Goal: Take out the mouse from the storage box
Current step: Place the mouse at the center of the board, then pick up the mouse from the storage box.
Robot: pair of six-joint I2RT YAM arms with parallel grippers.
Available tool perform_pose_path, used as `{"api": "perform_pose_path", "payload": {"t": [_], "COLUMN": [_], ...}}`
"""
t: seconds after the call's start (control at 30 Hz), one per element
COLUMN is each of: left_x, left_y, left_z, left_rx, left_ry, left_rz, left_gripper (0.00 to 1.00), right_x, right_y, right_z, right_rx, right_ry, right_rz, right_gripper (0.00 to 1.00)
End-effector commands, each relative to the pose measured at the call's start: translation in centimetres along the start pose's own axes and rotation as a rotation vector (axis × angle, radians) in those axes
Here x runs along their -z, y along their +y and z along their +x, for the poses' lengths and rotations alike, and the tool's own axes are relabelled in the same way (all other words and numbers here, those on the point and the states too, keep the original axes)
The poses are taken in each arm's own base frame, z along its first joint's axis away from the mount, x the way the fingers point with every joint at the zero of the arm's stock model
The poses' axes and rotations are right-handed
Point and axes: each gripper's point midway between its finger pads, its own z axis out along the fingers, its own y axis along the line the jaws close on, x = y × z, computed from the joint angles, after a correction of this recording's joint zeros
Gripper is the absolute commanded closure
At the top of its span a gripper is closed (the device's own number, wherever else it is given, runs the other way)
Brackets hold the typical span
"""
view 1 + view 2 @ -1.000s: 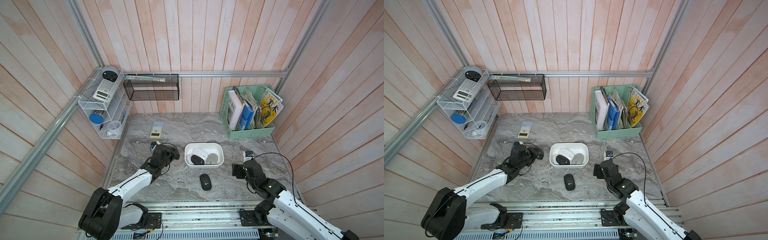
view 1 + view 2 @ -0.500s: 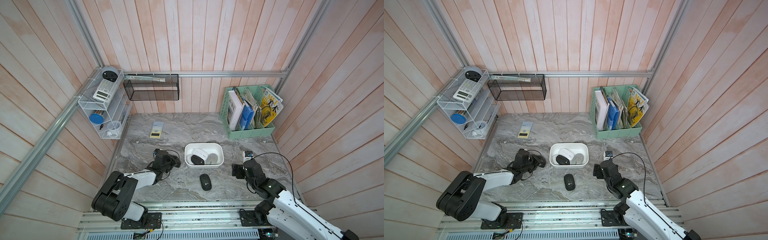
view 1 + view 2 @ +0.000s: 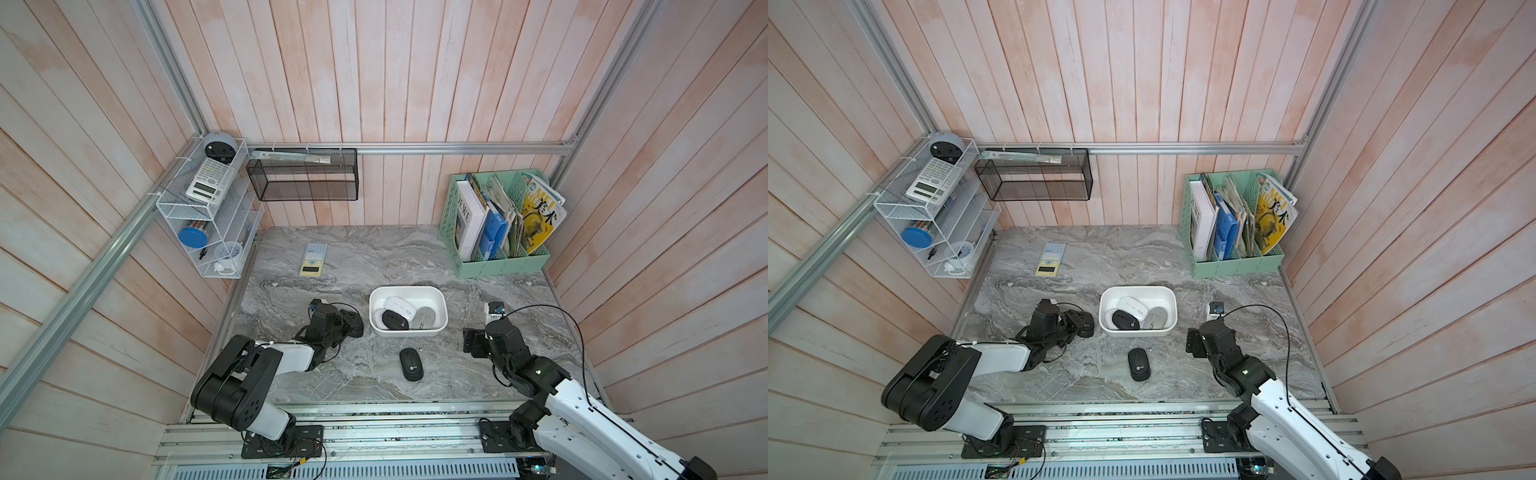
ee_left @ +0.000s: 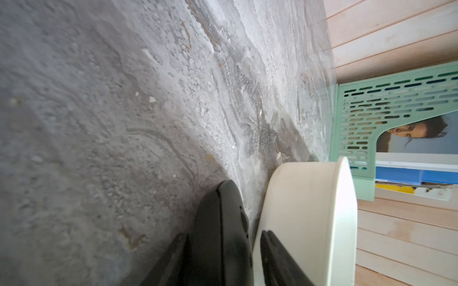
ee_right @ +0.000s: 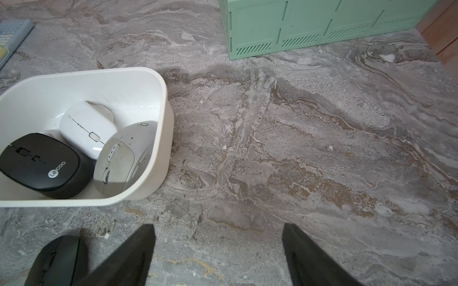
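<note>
Two black mice outside the storage box [image 3: 409,332], four inside.
Nearest the rail, a loose black mouse [image 3: 411,364] lies flat on the marble tabletop [image 3: 374,257], clear of the box front. R gripper [image 5: 218,226] hovers low nr it over bare marble, jaws spread wide, nothing btwn them. L gripper [image 3: 349,325] is down at table level just beside the box's left wall, jaws part-spread either side of a second black mouse [image 4: 220,222]; the wrist view shows a sliver of gap at the box-side finger [image 4: 275,260]. In the box, packed together: black Lecoo mouse [image 5: 42,163], two white mice [image 5: 86,126], grey mouse [image 5: 124,158]. Further back a yellow calculator [image 3: 313,259], then the mint-green file holder [image 3: 498,266] w/ books. The black wire-mesh basket [image 3: 303,174] hangs on the rear wall.
</note>
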Motion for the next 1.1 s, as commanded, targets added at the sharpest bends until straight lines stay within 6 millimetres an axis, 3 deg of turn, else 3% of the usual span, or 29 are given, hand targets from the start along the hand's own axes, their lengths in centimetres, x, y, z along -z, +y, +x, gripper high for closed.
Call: {"api": "perform_pose_path", "payload": {"t": [0.0,0.13,0.23,0.37,0.53,0.7,0.87,1.07], "left_x": [0.5,1.6,3.2,5.9,10.0,12.2,13.8,16.1], "left_y": [1.0,1.2,2.3,1.9,0.9,0.7,-0.3,0.0], "left_z": [-0.4,-1.1,-1.9,-2.8,-4.6,-5.4,-6.0,-6.7], "left_rx": [-0.028,-0.056,-0.067,-0.154,-0.344,-0.482,-0.485,-0.458], "left_ry": [-0.026,-0.052,-0.057,-0.032,-0.110,-0.220,-0.304,-0.387], "left_rz": [-0.044,-0.083,-0.200,-0.274,-0.304,-0.258,-0.184,-0.196], "left_gripper": [0.43,0.38,0.27,0.23,0.16,0.10,0.06,0.02], "right_x": [-0.1,0.0,0.0,0.0,-0.6,-1.7,-3.1,-5.1], "right_y": [0.2,0.3,0.7,3.0,7.5,12.6,17.1,21.3], "right_z": [-0.2,-0.1,-0.2,-0.8,-2.1,-2.5,-2.3,-1.4], "right_rx": [0.004,0.008,0.008,0.027,0.128,0.267,0.348,0.400], "right_ry": [-0.006,-0.003,0.007,0.048,0.101,0.150,0.221,0.289], "right_rz": [-0.008,-0.018,-0.037,-0.109,-0.204,-0.262,-0.277,-0.232], "right_gripper": [0.13,0.12,0.11,0.10,0.09,0.09,0.08,0.06]}}
